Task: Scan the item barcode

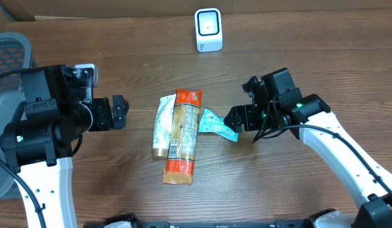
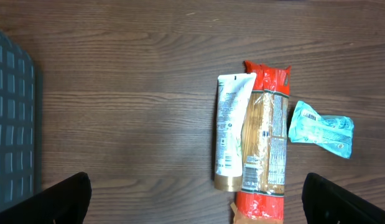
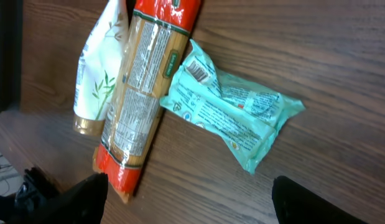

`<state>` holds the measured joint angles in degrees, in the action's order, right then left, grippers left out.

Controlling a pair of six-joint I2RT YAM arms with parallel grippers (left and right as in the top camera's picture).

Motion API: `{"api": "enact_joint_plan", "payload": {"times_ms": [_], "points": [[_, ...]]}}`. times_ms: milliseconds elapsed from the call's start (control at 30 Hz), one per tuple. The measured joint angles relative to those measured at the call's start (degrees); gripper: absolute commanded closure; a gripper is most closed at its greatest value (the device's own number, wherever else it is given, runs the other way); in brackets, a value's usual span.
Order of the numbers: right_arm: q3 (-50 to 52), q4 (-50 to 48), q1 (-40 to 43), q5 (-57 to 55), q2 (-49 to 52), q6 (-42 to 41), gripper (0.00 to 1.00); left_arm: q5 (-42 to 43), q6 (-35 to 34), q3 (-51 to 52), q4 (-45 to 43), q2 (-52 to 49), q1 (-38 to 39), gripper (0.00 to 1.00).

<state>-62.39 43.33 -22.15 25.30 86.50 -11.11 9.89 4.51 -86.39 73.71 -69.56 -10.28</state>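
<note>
Near the far edge of the tabletop (image 1: 120,50), about midway along it, a small white scanner (image 1: 208,30) stands upright; well apart from it, in the middle of the tabletop, three things lie close together: a white tube (image 1: 162,125), a long orange pasta packet (image 1: 183,136) lying against the tube's side, and a teal packet (image 1: 216,124), one end of which touches the pasta packet on the side toward the right arm.

The right gripper (image 1: 235,119) hovers just beside the teal packet's other end, its fingers spread wide with nothing between them; the packet lies flat on the wood ahead of them, its barcode (image 3: 197,71) facing up. The left gripper (image 1: 121,112) hangs near the tube's side of the group, spread just as wide and empty.

To my eye none of the scanning itself is done here; nothing is lifted, and nothing is in front of the scanner; what is left is to take hold of an item, most likely the teal packet, carry it toward the far edge and turn its barcode to the scanner.
</note>
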Motion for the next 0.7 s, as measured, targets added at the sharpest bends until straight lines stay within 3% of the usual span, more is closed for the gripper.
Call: {"api": "enact_joint_plan", "payload": {"times_ms": [433, 700], "points": [[1.90, -8.17, 0.04, 1.33, 11.21, -1.27, 0.31, 0.00, 0.00, 0.00, 0.00, 0.00, 0.00, 0.00], [2.05, -8.72, 0.85, 1.46, 17.22, -1.99, 0.32, 0.00, 0.00, 0.00, 0.00, 0.00, 0.00, 0.00]]}}
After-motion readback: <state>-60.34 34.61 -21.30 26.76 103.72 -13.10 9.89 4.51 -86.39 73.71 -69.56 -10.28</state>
